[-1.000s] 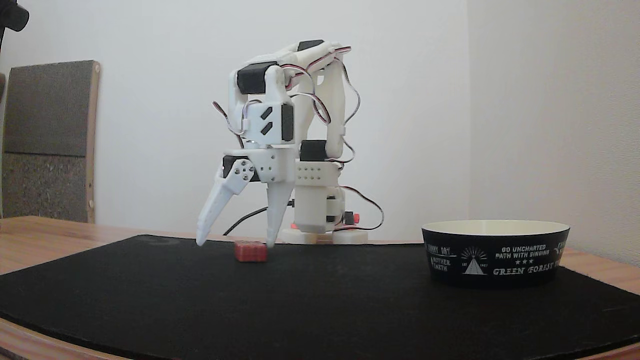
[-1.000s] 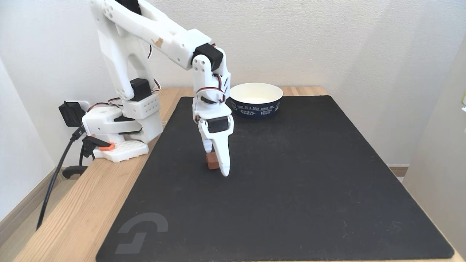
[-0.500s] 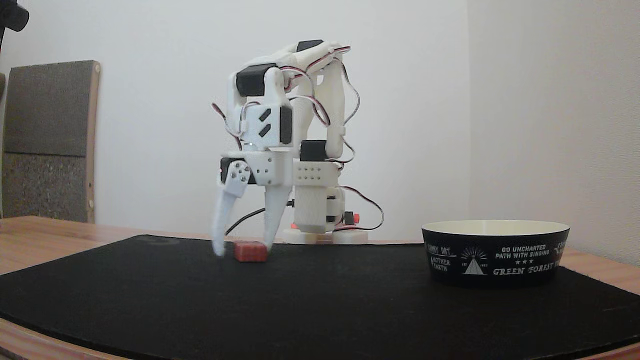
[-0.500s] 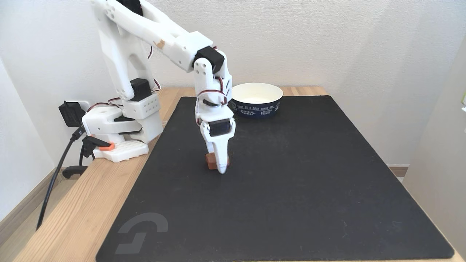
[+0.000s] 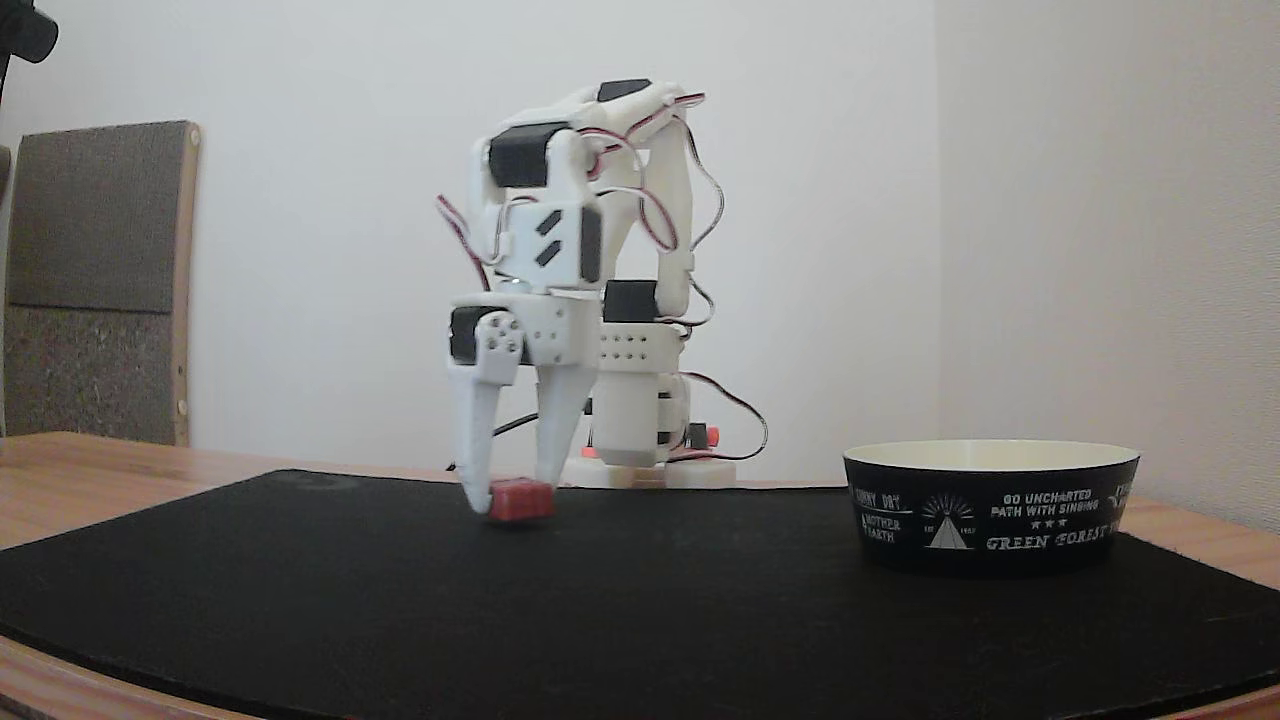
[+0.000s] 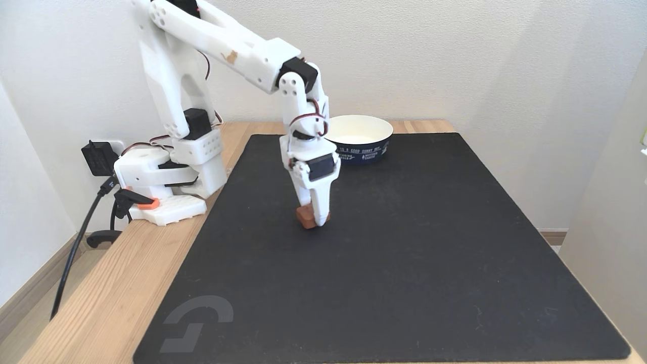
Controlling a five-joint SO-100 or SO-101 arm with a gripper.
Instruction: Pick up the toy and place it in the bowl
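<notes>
The small red toy (image 5: 521,499) sits between the white fingertips of my gripper (image 5: 512,497), which is shut on it and holds it just above the black mat. From the higher fixed view the toy (image 6: 305,217) peeks out beside the front finger of the gripper (image 6: 315,221), partly hidden by it. The black bowl (image 5: 990,505) with a cream inside and white print stands on the mat well to the right. In the other fixed view the bowl (image 6: 361,136) lies behind the gripper near the wall, and nothing shows in the part of its inside that I see.
A large black mat (image 6: 384,253) covers most of the wooden table (image 6: 101,288). The arm's white base (image 6: 162,182) and its cables (image 6: 76,237) stand at the table's left edge. A grey-brown board (image 5: 95,280) leans on the wall at left.
The gripper's fingers swung together from wide open and closed on the toy. The arm then shifted slightly toward the bowl and the toy came up a little off the mat.
</notes>
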